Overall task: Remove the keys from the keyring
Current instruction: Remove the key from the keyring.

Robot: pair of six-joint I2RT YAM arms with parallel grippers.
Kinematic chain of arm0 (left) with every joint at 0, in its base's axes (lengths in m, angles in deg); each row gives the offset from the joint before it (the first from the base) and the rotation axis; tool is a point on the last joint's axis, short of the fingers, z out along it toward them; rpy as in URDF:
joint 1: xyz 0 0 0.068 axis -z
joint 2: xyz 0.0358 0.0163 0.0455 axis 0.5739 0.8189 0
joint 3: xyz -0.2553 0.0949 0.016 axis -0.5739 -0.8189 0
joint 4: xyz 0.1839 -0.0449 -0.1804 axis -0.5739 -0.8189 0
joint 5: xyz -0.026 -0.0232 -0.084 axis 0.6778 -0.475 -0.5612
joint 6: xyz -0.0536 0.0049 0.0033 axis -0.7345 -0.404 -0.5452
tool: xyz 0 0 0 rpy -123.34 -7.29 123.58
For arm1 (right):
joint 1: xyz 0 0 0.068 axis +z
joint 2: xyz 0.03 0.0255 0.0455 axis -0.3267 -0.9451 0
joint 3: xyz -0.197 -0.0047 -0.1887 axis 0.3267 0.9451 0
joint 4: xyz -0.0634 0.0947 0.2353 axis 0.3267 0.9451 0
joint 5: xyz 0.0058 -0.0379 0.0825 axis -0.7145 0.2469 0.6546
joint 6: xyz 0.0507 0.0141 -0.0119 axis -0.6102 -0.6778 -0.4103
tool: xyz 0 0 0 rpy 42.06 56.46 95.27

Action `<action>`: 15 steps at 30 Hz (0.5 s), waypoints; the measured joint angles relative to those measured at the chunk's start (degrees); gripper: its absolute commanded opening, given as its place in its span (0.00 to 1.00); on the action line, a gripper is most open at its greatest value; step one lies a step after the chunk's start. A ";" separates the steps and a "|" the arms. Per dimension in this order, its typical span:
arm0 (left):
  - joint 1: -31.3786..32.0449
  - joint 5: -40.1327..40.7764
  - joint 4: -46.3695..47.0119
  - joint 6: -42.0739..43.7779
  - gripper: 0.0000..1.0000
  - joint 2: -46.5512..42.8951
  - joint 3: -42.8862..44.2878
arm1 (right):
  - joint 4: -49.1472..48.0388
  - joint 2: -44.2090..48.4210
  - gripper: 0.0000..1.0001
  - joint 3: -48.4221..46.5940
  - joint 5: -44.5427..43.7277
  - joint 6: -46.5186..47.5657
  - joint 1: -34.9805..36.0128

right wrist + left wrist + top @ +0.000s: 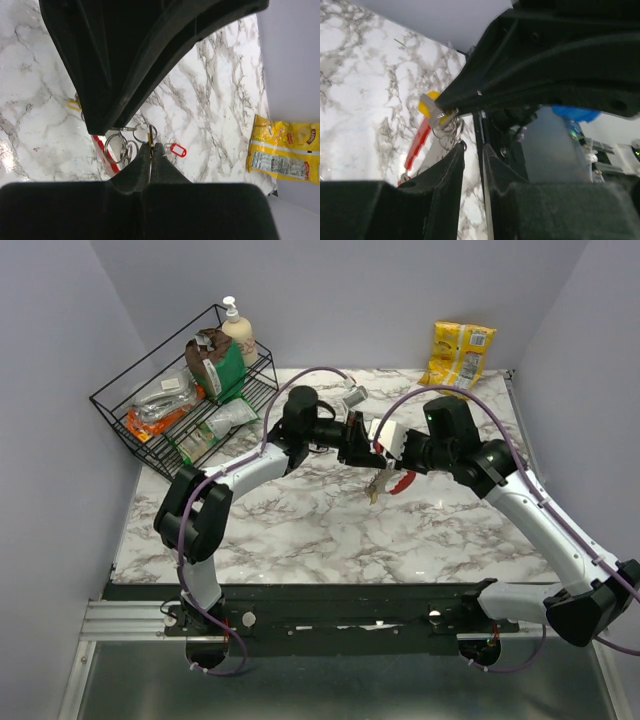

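Clenching a wire of the keyring (116, 147) at lower centre, my right claw (150, 146) is pressed shut. My left claw (472, 150) stands slightly parted beside those rings, gripping nothing. Beyond, a red-tagged key (177, 149) shows against the marble table (220, 100), and a yellow snack bag (285, 147) sits far right.

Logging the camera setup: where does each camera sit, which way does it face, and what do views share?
Top: above and behind the bases, looking down on the table; left arm and right arm show.
Left wrist: on the left arm, facing along its fingers to the keyring.
Right wrist: on the right arm, facing down past its fingers at the table.
Shared: both wrist views show the keyring.
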 measured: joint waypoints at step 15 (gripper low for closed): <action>-3.04 -4.63 43.87 -28.94 0.34 -0.46 -6.36 | 1.27 1.44 0.01 -0.13 2.38 2.51 0.07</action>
